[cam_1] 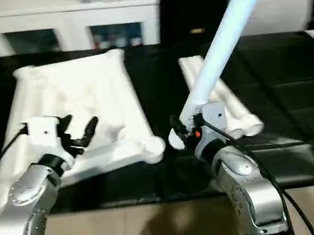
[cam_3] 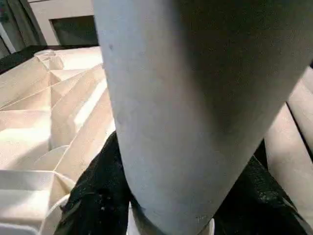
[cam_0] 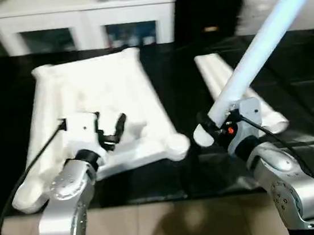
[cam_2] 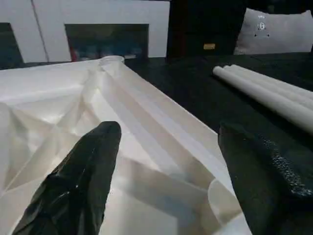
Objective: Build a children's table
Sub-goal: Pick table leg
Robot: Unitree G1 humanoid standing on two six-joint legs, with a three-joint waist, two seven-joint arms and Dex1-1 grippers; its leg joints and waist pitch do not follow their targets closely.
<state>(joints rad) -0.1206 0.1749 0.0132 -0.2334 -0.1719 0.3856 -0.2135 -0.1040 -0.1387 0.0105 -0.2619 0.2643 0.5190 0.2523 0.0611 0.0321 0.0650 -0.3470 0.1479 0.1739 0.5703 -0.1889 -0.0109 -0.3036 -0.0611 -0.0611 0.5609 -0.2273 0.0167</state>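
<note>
Silver forearms sit closest, one per side, both reaching out over a black mat on a table (cam_0: 288, 67). Right end effector (cam_0: 218, 127) is clamped around the fat end of a leg (cam_0: 266, 29), which slants up and away toward the far right. Holding it by the butt like that makes sense to me: that end is what has to drop into a corner socket, so the long taper is kept up out of the way.

Left end effector (cam_0: 113, 131) has its fingers (cam_2: 83, 176) spread with nothing between them, hovering just over the top (cam_0: 97, 96). The top lies upside down on the mat's left half, ribs up, so the sockets face upward for the legs. My guess is the left arm is there to steady it while the right one lines up.

Near-right socket (cam_0: 177, 145) is just beside the held leg's end, so that's probably the target. Spare legs (cam_0: 227, 80) lie side by side on the mat's right half, near the far edge.

View differences: the left wrist camera gives the clearest look at the diagonal ribs and the far corner socket, plus the gap between its fingers. The right wrist camera shows the black fingers hugging the leg on both sides, which the head views mostly hide. Head views are what give the cabinet (cam_0: 82, 18) and cushion (cam_0: 305, 13) behind the mat.
</note>
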